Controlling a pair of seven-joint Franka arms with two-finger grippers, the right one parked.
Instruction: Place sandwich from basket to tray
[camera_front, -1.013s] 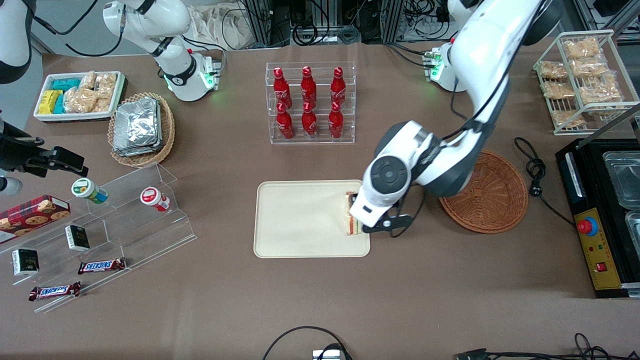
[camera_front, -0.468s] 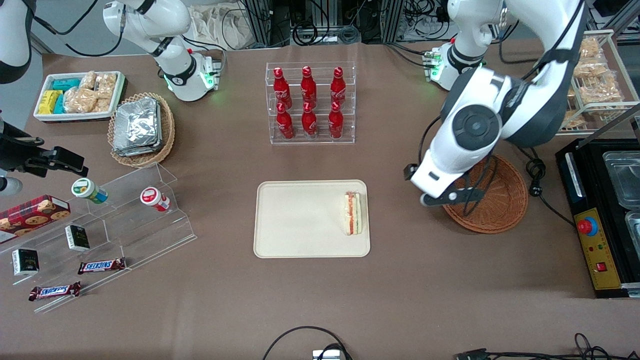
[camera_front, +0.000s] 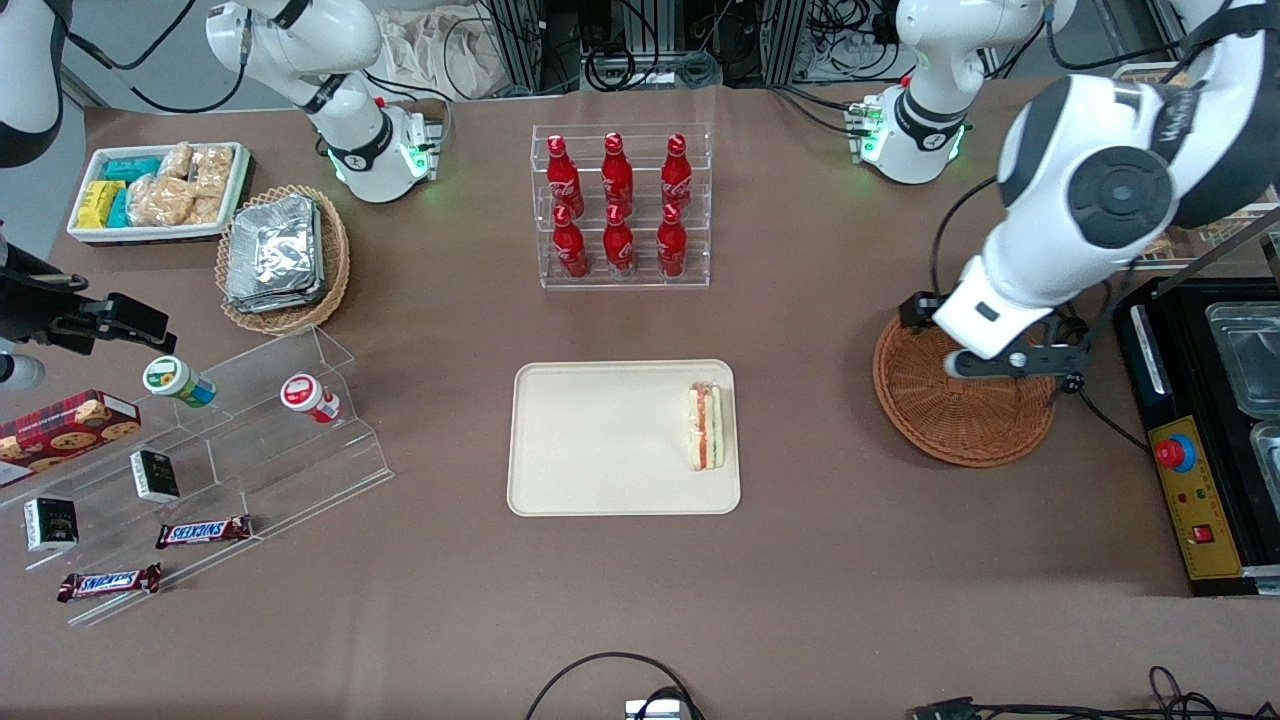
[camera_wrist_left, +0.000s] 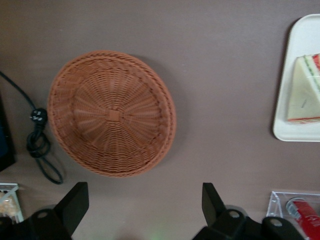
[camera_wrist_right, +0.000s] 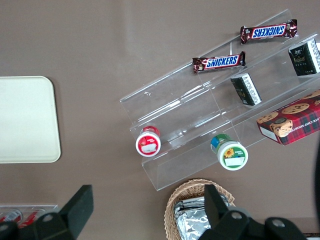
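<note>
Cream-beige tray lies mid-table with the sandwich resting on its edge, filling stripes upward, at the tray's end nearest the basket. Reddish-brown and woven, the basket sits well apart toward the working arm's end, with nothing in it. Above the basket's rim hovers the gripper, fingers spread apart, holding nothing.

Front view high, whole table; left wrist looks down; both show basket.
</note>
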